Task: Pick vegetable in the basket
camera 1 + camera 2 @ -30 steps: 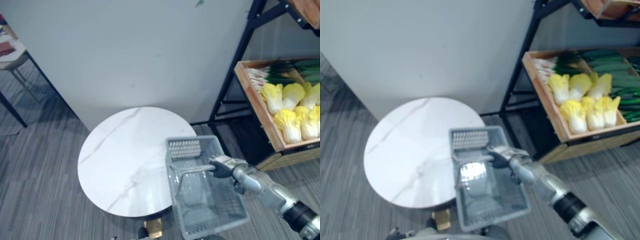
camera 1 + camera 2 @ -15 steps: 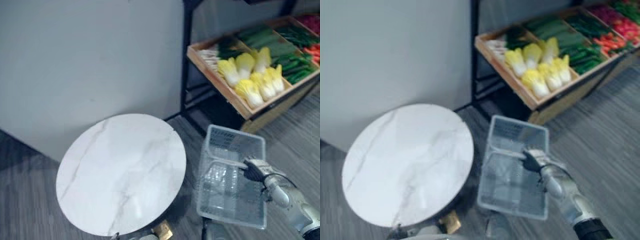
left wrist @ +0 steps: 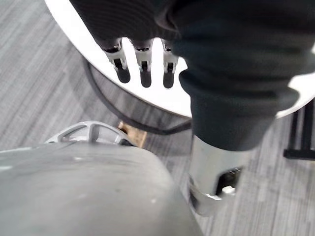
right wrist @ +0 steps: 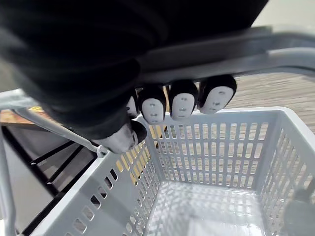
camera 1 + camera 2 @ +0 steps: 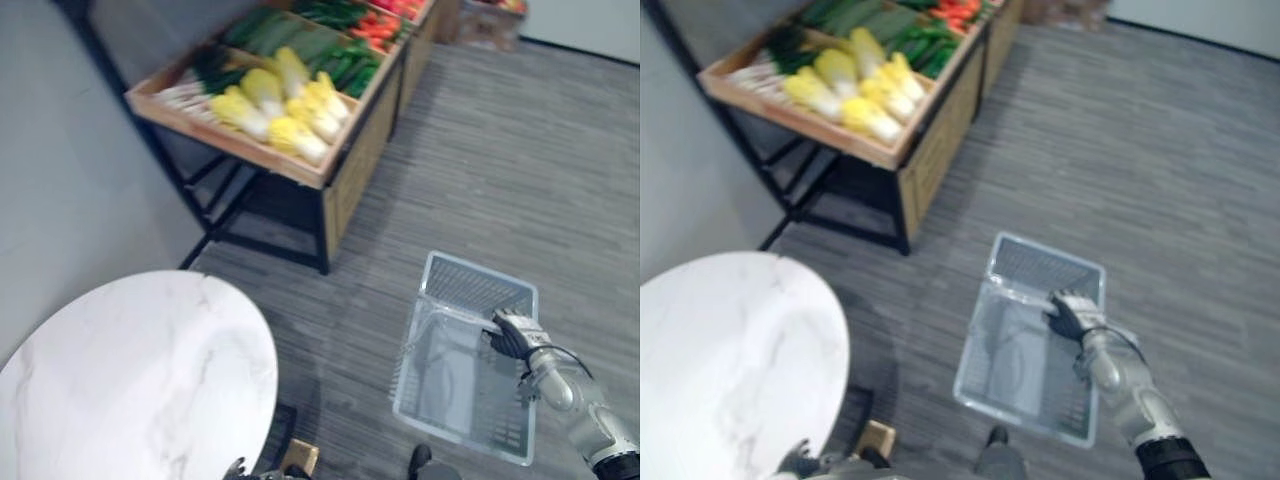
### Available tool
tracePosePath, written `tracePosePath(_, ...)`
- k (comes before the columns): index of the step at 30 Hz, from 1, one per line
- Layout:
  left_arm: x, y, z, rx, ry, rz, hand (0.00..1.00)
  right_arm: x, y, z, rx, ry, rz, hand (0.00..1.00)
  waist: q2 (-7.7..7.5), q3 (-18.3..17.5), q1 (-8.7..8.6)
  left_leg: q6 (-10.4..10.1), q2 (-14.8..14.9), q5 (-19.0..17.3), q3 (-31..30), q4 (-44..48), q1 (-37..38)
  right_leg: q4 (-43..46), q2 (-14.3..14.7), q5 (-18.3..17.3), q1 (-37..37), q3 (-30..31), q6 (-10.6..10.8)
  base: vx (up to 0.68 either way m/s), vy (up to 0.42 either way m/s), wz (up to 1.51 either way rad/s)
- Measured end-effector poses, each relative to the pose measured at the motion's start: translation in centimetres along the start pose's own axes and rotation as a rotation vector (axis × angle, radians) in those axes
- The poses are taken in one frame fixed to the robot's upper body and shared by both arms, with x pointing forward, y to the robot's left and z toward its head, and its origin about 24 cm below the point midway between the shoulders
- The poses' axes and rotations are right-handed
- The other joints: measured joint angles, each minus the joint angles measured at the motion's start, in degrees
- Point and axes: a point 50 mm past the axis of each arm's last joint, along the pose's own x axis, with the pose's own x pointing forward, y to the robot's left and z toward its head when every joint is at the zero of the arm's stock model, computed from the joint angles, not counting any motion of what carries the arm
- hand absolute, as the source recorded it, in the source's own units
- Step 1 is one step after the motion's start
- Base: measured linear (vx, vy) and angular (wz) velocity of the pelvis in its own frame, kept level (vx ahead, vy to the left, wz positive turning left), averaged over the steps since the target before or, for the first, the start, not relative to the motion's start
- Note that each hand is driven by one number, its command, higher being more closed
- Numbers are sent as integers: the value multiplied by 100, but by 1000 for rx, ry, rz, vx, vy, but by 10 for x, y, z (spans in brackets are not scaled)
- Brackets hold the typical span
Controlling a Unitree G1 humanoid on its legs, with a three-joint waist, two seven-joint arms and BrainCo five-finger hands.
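A grey plastic basket [image 5: 476, 289] hangs over the carpet at the lower right, and its inside looks bare [image 4: 216, 147]. My right hand [image 5: 512, 332] is shut on the basket's grey handle [image 4: 231, 51], with the fingers [image 4: 183, 102] curled round the bar. The vegetables lie in a wooden crate on a shelf at the upper left: yellow-white cabbages [image 5: 285, 112], green cucumbers [image 5: 300, 40] and red ones behind them. They are well apart from the basket. My left hand [image 3: 142, 69] hangs with relaxed, straight fingers beside the round table.
A round white marble table [image 5: 120, 380] takes the lower left. The shelf stands on a black metal frame [image 5: 215, 215] with a wooden side panel [image 5: 360, 170]. Grey carpet [image 5: 500, 150] runs between the shelf and the basket.
The camera has swung right, so the whole scene has shifted. The basket, still in my right hand, has left the table's edge and now hangs over the carpet.
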Motion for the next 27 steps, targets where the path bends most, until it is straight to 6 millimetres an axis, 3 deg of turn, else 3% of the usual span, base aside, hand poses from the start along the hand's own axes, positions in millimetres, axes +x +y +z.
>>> tracePosePath(2, 0, -4, 1, 10, -9, -13, 0, -9, 9, -6, 6, 35, 29, 100, 70, -12, -58, -63, 131, 250, -18, -88, 113, -193, 203, 50, 206, -33, -72, -77, -256, -8)
tracePosePath(5, -1, -8, 0, 6, -7, -19, 0, -21, 16, -10, 19, 61, 46, 100, 214, -105, -118, -76, 612, 342, -24, 163, 151, -462, 644, 63, 402, -42, -303, -77, -215, -9)
tracePosePath(7, -1, -7, 1, 6, -8, -18, 0, -22, 17, -9, 29, 58, 47, 100, 198, -94, -120, 21, 740, 408, -50, 433, 119, -532, 705, 48, 451, 14, -372, -78, -150, -19)
tracePosePath(8, 0, -5, 1, 8, -10, -13, 0, -22, 18, -7, 31, 54, 47, 100, 166, -66, -128, 175, 774, 516, -304, 698, 51, -572, 676, 15, 492, 96, -416, -84, -119, -25)
tracePosePath(10, -1, -6, 1, 1, -14, -10, 0, -21, 16, -7, 23, 48, 45, 100, 124, -29, -84, 242, 772, 710, -1085, 1151, -136, -559, 616, 1, 519, 296, -440, -64, -63, -42)
tracePosePath(12, -2, -9, -2, -11, -6, -11, 0, -15, 13, -3, -6, 16, 46, 100, 197, -18, 22, 174, 517, 600, -2073, 1398, -340, -525, 520, 13, 478, 615, -460, -12, 37, -75)
tracePosePath(14, -5, -14, -10, -25, 13, -18, 0, -4, 14, 3, -22, -16, 57, 100, 252, 14, 150, 167, -193, 64, -3076, 1166, -391, -484, 408, 16, 351, 1048, -466, 4, 127, -86)
tracePosePath(16, -5, -16, -9, -27, 7, -22, 0, -3, 17, 6, -22, -28, 66, 100, 310, 40, 207, 165, -469, -26, -3340, 926, -515, -464, 414, 16, 297, 1112, -467, -8, 113, -36)
tracePosePath(17, -6, -20, -8, -33, 4, -32, 0, -2, 15, 8, -26, -38, 64, 100, 436, 96, 206, 176, -605, 5, -3383, 424, -602, -396, 479, 20, 260, 1069, -452, -14, 148, -10)
tracePosePath(18, -6, -22, -8, -36, 5, -36, 0, -2, 15, 8, -28, -40, 62, 100, 501, 113, 204, 351, -598, -120, -3356, 263, -610, -377, 523, 35, 245, 1034, -424, 29, 175, 10)
tracePosePath(21, -4, -21, -1, -37, -19, -36, 0, 0, 9, 10, -26, -54, 38, 100, 520, 250, 244, 287, -789, -320, -3362, 93, -601, -197, 357, 39, 172, 766, -292, 130, 111, 22)
tracePosePath(23, -4, -20, 1, -64, -32, -26, 0, 0, 9, 10, -24, -54, 32, 100, 535, 409, 377, 306, -761, -240, -3317, 1147, -902, -28, 202, -243, 303, 789, -377, 162, 128, 25)
tracePosePath(24, -4, -18, 3, -78, -50, -18, 0, 0, 11, 10, -20, -53, 35, 100, 464, 517, 385, 143, -744, -436, -3493, 2079, -1489, -27, 108, -394, 480, 772, -213, 96, 99, 23)
tracePosePath(25, -5, -19, 1, -78, -42, -20, 0, 2, 10, 11, -19, -56, 30, 100, 502, 493, 400, 149, -799, -529, -3651, 1909, -1569, -43, 73, -432, 531, 787, -158, 106, 115, -1)
tracePosePath(27, -10, -21, -20, -68, 17, -29, 0, 7, 4, 15, -19, -77, 6, 100, 721, 467, 414, 132, -713, -474, -3830, 1330, -1785, -199, 164, -453, 629, 882, -126, 159, 124, -40)
